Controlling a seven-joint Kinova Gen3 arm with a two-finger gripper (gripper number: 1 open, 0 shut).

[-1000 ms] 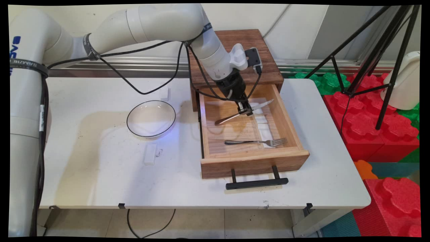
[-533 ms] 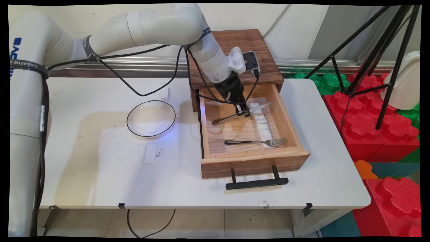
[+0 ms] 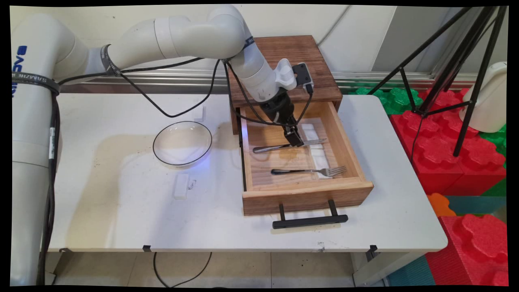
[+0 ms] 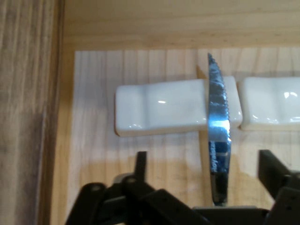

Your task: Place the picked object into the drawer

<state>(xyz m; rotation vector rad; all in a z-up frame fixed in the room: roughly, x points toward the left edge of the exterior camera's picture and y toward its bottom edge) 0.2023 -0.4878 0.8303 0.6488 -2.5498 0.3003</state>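
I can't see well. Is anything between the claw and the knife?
Nothing visible. The open claw hangs right over the knife, a finger on each side; its blade lies across a white rest in the drawer.

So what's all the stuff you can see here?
knife: one, silver, in the drawer, blade on a white rest
fork: one, silver, nearer the drawer's front
rests: at least two, white, in a row in the drawer
drawer: one, wooden, pulled open
bowl: one, white, black-rimmed, left of the drawer
small blocks: two, white, by the bowl
table: one, white
foam blocks: several, red and green, right
gripper: one, black, open over the knife
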